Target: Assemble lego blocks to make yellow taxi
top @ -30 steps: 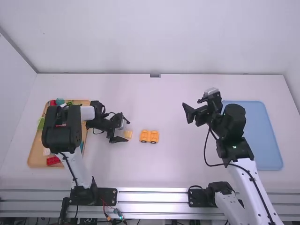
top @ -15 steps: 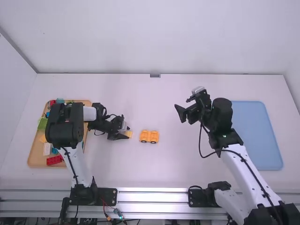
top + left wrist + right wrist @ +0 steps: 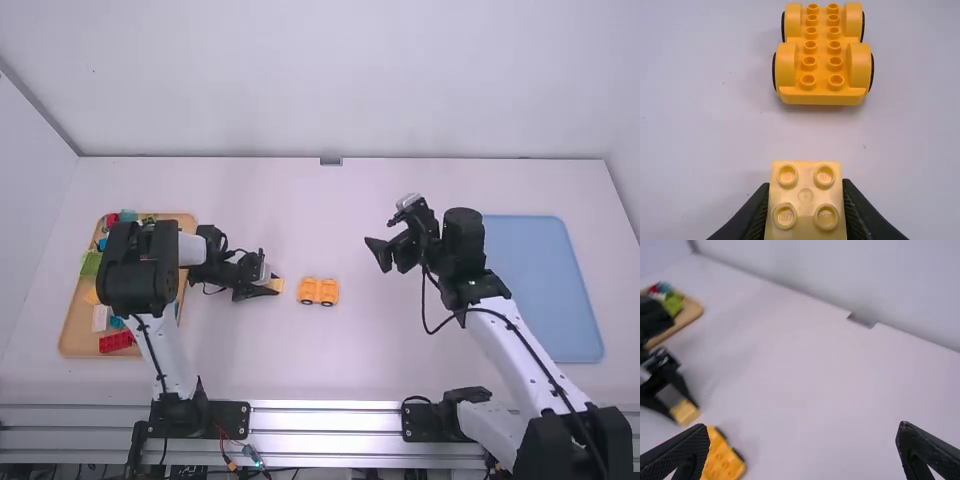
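Tray (image 3: 75, 325) of blocks (image 3: 116, 342), left tool (image 3: 271, 284) clamping yellow block (image 3: 806, 200), right tool (image 3: 394, 262) wide open, empty

At the left of the table (image 3: 300, 370) lay the parts tray (image 3: 70, 335), with loose blocks (image 3: 116, 342) in it and the left arm (image 3: 138, 268) reaching over it. To the tray's right, the single block (image 3: 805, 200) sat between the fingers of the left gripper (image 3: 270, 283); it was hard to tell whether it touched the table. Just right of that block stood the car base (image 3: 318, 291), its length running left to right. The right gripper (image 3: 396, 268) was right of the base and slightly farther back. The second tray (image 3: 545, 290) lay beyond it, at the far right.
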`<state>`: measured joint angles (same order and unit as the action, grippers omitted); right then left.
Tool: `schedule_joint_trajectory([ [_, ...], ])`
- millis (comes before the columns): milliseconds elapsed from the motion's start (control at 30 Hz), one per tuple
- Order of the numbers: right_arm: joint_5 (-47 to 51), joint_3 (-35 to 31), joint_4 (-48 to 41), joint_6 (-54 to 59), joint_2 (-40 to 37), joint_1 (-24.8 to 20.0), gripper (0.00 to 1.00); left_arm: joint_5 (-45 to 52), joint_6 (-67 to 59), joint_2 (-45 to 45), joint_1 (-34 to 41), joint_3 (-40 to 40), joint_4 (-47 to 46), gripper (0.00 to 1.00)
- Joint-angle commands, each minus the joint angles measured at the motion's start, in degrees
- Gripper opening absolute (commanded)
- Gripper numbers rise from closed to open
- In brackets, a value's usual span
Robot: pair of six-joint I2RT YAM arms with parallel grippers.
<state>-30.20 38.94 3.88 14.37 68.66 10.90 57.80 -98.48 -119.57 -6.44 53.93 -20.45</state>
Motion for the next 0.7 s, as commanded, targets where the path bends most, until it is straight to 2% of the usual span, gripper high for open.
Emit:
schedule_joint_trajectory([
  [0,-11.3,1.8,-1.2,11.7,3.6,1.2,0.99,-3.8,1.6,-0.9,0.1,-1.0,0.7,0.30],
  [100,-17.2,1.8,-1.4,16.8,7.7,1.9,0.99,-4.8,1.6,-0.9,0.0,-1.0,0.6,0.29],
  [167,-21.5,1.8,-1.4,22.0,13.0,3.2,0.99,-4.8,1.6,-0.9,0.0,-1.0,0.4,0.31],
  [300,-24.0,1.8,-0.7,30.9,21.9,5.9,0.99,-4.7,1.6,-0.9,0.0,-1.0,0.7,0.29],
  [433,-24.3,1.8,4.7,31.2,30.0,8.0,0.99,-4.7,1.6,-0.9,0.1,-0.9,0.6,0.27],
  [667,-23.4,1.4,12.7,31.1,37.1,10.5,0.99,-4.5,1.6,-0.9,0.1,0.1,-0.5,0.27],
])
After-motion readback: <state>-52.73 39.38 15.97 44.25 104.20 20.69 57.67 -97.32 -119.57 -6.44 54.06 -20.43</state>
